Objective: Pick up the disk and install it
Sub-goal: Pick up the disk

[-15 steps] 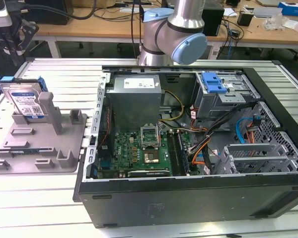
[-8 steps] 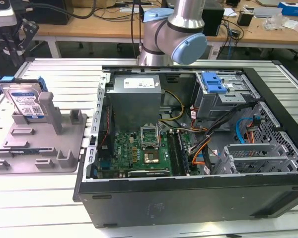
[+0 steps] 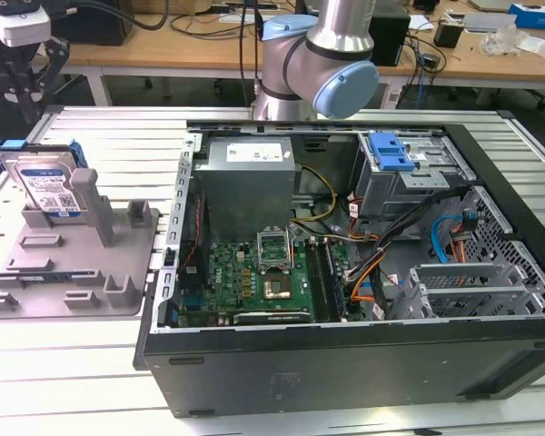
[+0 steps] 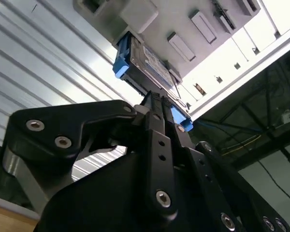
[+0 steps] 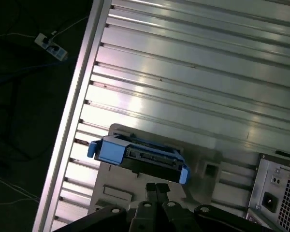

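Gripper [image 5: 157, 189], closed and empty, hangs over the disk [image 5: 139, 155] standing by the table [image 5: 183, 72] edge; I'd say open wide, centre squarely.

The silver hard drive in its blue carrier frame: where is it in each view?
Exterior view: the silver hard drive stands at the exterior view's left, on the grey fixture plate.
First wrist view: drive edge-on on that plate.
Second wrist view: drive, label showing, on that plate.
Shared landmark: the plate.
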`<state>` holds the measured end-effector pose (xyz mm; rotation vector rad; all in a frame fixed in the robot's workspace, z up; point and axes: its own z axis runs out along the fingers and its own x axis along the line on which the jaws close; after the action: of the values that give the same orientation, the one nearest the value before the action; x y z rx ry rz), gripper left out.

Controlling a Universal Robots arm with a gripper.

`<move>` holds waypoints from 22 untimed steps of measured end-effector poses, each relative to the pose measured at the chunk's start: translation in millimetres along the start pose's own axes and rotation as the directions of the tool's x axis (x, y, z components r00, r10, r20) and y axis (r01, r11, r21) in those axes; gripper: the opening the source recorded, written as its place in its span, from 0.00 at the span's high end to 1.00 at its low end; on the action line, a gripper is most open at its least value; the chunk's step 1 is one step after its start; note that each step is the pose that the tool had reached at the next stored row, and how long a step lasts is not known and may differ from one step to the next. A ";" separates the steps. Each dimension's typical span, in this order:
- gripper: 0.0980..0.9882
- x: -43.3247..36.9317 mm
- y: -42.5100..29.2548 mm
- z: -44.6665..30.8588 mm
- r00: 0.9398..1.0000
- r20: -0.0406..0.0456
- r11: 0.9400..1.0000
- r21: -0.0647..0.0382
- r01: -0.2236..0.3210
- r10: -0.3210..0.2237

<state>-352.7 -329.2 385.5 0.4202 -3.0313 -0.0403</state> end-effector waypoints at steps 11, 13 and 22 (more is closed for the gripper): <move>0.64 0.0 0.2 0.0 0.976 -0.003 0.976 0.019 0.218 -0.218; 0.62 -0.1 0.2 0.0 0.963 -0.004 0.963 0.023 0.270 -0.270; 0.48 -0.1 0.3 0.3 0.884 -0.013 0.884 0.039 0.466 -0.466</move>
<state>-352.7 -328.9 385.2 1.1429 -2.8515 -0.0059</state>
